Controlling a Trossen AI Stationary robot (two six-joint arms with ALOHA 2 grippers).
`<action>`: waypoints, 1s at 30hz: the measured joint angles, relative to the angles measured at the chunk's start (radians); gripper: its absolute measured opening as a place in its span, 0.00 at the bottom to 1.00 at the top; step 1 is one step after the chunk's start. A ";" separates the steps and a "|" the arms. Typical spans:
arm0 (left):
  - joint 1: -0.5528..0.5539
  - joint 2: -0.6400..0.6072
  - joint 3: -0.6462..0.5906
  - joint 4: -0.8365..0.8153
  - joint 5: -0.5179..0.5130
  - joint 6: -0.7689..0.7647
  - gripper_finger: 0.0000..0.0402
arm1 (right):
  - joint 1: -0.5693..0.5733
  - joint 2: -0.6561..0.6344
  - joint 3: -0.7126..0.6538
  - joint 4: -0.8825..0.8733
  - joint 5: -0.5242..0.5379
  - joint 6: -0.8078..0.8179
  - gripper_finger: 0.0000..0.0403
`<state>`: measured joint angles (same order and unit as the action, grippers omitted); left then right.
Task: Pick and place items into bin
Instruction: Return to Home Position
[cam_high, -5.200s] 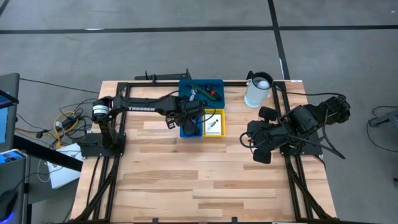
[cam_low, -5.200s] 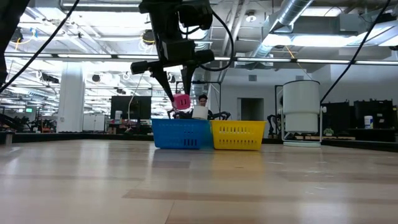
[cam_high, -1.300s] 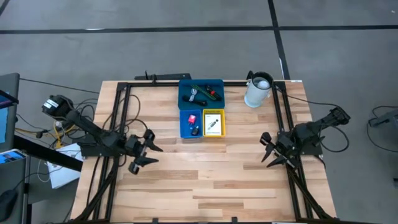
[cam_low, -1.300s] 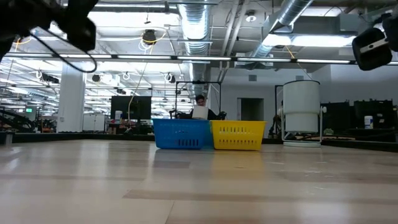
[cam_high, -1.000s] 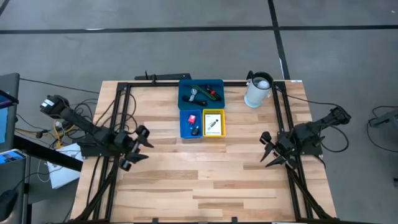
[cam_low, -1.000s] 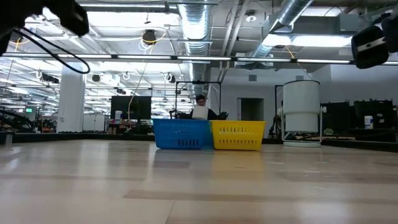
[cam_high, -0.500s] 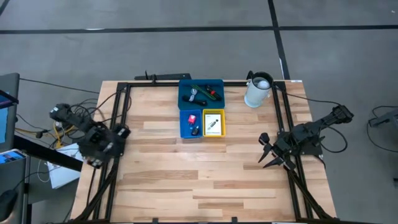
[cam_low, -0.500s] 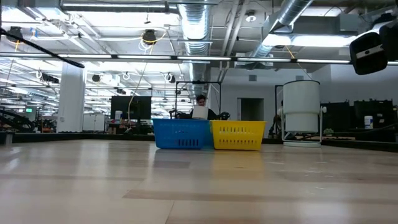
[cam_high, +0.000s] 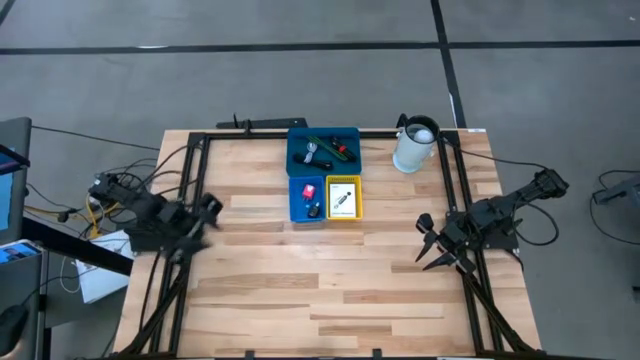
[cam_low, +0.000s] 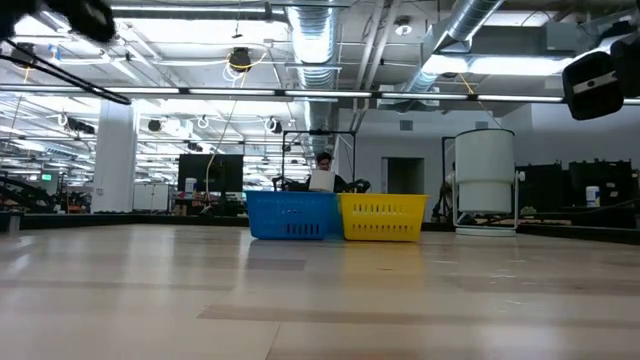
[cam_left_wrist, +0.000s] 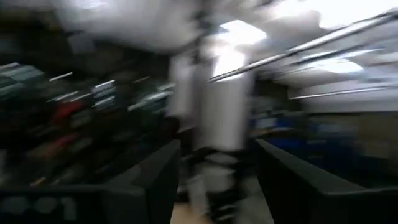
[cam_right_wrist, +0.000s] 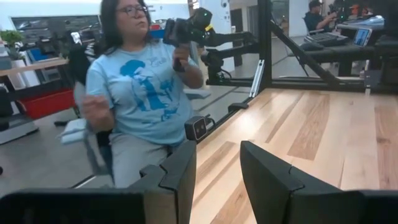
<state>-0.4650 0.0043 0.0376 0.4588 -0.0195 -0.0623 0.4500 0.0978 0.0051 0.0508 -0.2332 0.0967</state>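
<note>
Left tool (cam_left_wrist: 217, 146) is held spread at bench (cam_high: 300, 290) left edge, right tool (cam_high: 424, 243) spread near right edge; bin (cam_high: 291, 150) is set by rear edge.

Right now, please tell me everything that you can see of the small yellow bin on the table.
The yellow bin is a small square basket that looks like plastic, open on top; the low view shows its slotted wall. It stands upright on the wooden table. One white printed card lies flat inside it. One side touches the small blue bin, and the wide blue tray adjoins another side.
</note>
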 joint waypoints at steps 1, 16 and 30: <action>0.001 -0.001 0.000 -0.041 -0.103 -0.009 0.48 | 0.000 -0.001 0.000 0.001 0.000 0.000 0.29; 0.001 0.007 0.006 -0.471 -0.420 0.024 0.48 | 0.000 -0.001 0.000 0.001 0.000 0.000 0.29; 0.001 0.009 0.006 -0.475 -0.406 0.037 0.48 | 0.000 -0.001 0.000 0.001 0.000 0.000 0.29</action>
<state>-0.4644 0.0128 0.0433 -0.0166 -0.4255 -0.0257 0.4500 0.0971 0.0048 0.0516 -0.2333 0.0971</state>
